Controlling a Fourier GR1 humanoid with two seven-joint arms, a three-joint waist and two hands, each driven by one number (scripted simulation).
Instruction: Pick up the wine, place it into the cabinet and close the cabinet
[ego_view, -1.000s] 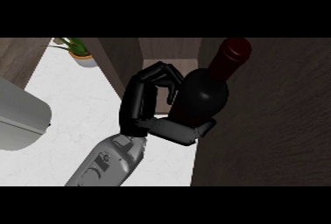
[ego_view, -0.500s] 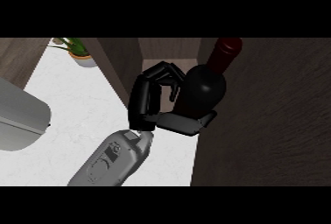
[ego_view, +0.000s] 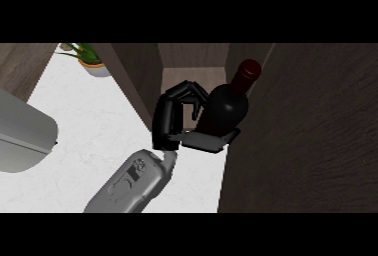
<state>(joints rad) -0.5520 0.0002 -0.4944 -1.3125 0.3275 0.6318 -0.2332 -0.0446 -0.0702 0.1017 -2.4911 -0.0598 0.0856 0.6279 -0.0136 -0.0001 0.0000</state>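
Note:
The wine bottle (ego_view: 225, 107) is dark with a dark red cap, and its neck tilts away from me. It hangs at the mouth of the open cabinet (ego_view: 190, 59), between the cabinet's left wall (ego_view: 140, 75) and the big dark wooden door (ego_view: 310, 140) on the right. My left hand (ego_view: 168, 122) is shut on the bottle from its left side. The fingers curl round the bottle's shoulder and the thumb crosses under its lower body. The bottle's base is hidden behind the thumb. My right hand shows nowhere.
A white counter (ego_view: 88, 125) spreads to the left of the cabinet. A small potted plant (ego_view: 90, 59) stands at its far end. A grey rounded appliance (ego_view: 22, 135) fills the left edge. The open door blocks the whole right side.
My left hand has carried the bottle farther away from me and slightly left, deeper toward the cabinet opening. The forearm has stretched out with it.

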